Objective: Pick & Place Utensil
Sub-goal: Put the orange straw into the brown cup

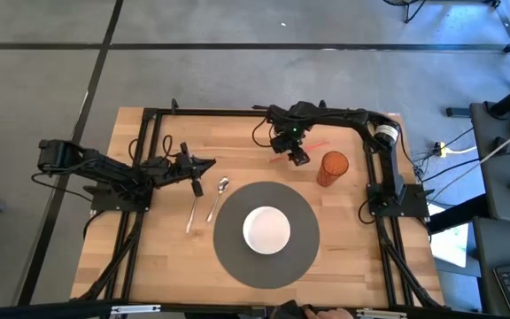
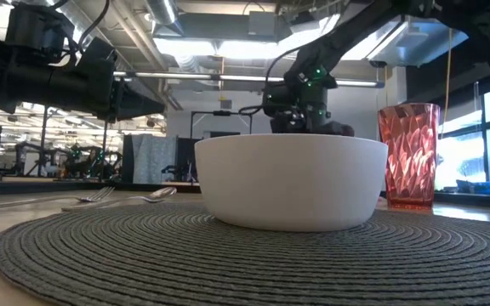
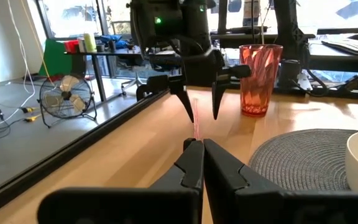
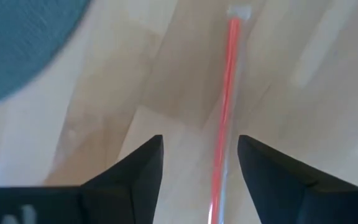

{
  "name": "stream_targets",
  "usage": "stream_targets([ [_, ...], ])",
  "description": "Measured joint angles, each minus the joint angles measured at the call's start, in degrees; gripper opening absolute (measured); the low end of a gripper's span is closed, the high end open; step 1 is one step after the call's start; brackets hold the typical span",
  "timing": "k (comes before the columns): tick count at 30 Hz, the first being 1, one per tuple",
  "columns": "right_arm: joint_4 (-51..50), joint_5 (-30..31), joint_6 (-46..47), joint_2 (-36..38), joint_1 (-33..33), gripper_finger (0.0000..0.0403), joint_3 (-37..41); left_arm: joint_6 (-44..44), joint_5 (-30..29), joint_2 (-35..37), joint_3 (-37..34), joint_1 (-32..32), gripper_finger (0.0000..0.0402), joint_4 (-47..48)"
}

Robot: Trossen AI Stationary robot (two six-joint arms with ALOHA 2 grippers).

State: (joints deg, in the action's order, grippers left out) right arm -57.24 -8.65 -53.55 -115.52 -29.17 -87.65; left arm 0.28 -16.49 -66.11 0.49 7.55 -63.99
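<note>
Near the tabletop's far edge, right gripper [image 4: 201, 165] open-jawed astride the red straw [image 4: 224, 106], liable to roll aside on uneven contact; left gripper [image 3: 199, 149] closed, idle.

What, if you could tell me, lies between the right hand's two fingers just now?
The red straw lies on the bare wooden table between the open fingers of the right hand, untouched; the right wrist view shows it.

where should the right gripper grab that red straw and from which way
Grip the straw mid-length, coming straight down from above. It lies flat on the table, thin and long. The right gripper is open, its jaws either side of it, set to close across its width.
</note>
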Motion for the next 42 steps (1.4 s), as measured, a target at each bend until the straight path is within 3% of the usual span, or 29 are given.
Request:
stream_targets([
  [23,12.3,3.5,4.8,0.3,-1.4,0.02,9.3,-2.2,0.1,0.0,0.0,0.0,0.0005,0.0],
  [28,12.9,4.0,5.1,0.2,-1.1,0.0152,9.4,-2.2,0.1,0.0,0.0,0.0,0.0006,-0.1],
  [36,13.5,4.2,5.1,0.2,-1.0,0.0019,9.4,-2.1,0.1,0.0,0.0,0.0,0.0006,-0.4],
  [42,12.8,7.1,7.0,-0.3,-0.9,0.0016,6.8,-2.5,-0.5,0.0,0.0,0.0,0.0006,-1.0],
])
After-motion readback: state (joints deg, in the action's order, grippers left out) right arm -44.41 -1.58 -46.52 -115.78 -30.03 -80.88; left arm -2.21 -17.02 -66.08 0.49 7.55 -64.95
